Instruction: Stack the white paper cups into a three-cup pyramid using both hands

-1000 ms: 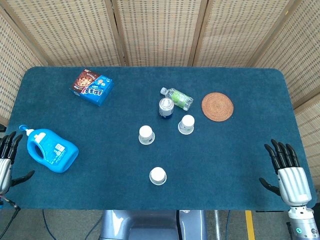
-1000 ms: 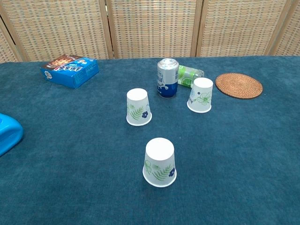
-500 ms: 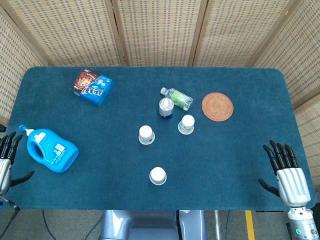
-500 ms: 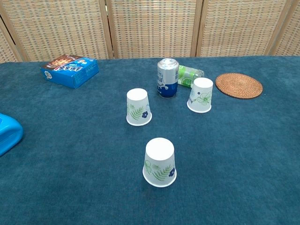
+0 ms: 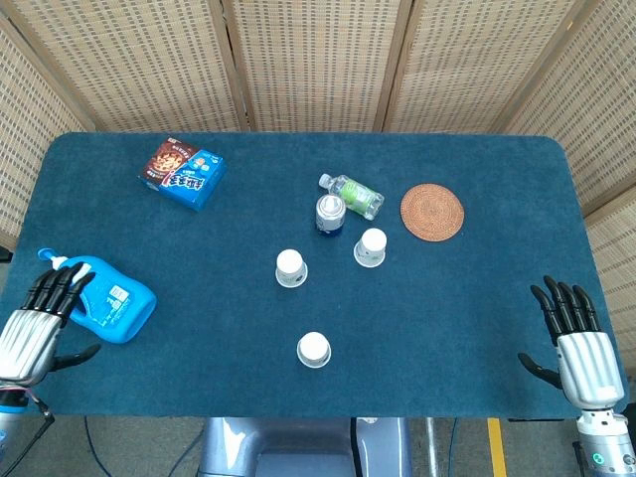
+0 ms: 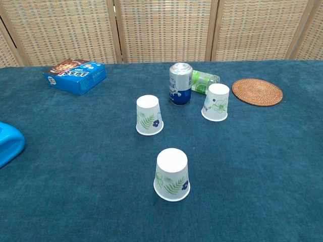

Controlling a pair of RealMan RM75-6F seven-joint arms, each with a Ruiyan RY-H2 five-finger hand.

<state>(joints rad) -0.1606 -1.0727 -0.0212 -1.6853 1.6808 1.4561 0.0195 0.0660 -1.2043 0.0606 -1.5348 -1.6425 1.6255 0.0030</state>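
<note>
Three white paper cups with leaf prints stand upside down and apart on the blue table. The near cup [image 5: 313, 349] [image 6: 172, 174] is at the front centre, the middle cup [image 5: 290, 267] [image 6: 149, 115] sits behind it to the left, and the far cup [image 5: 371, 246] [image 6: 216, 102] is to the right beside the can. My left hand [image 5: 38, 318] is at the table's front left edge, fingers spread, empty. At the front right edge my right hand [image 5: 574, 339] also has its fingers spread and holds nothing. Neither hand shows in the chest view.
A blue detergent bottle [image 5: 102, 297] [image 6: 9, 143] lies just right of my left hand. A drink can [image 5: 330, 214] [image 6: 180, 83] and a lying green bottle [image 5: 354, 195] [image 6: 204, 81] stand behind the cups. A woven coaster [image 5: 432, 212] [image 6: 257, 92] is at the right, a snack box [image 5: 182, 172] [image 6: 74, 75] at the back left.
My left hand has moved in from the left edge toward the detergent bottle. My right hand has stayed where it was. The cups have not moved.
</note>
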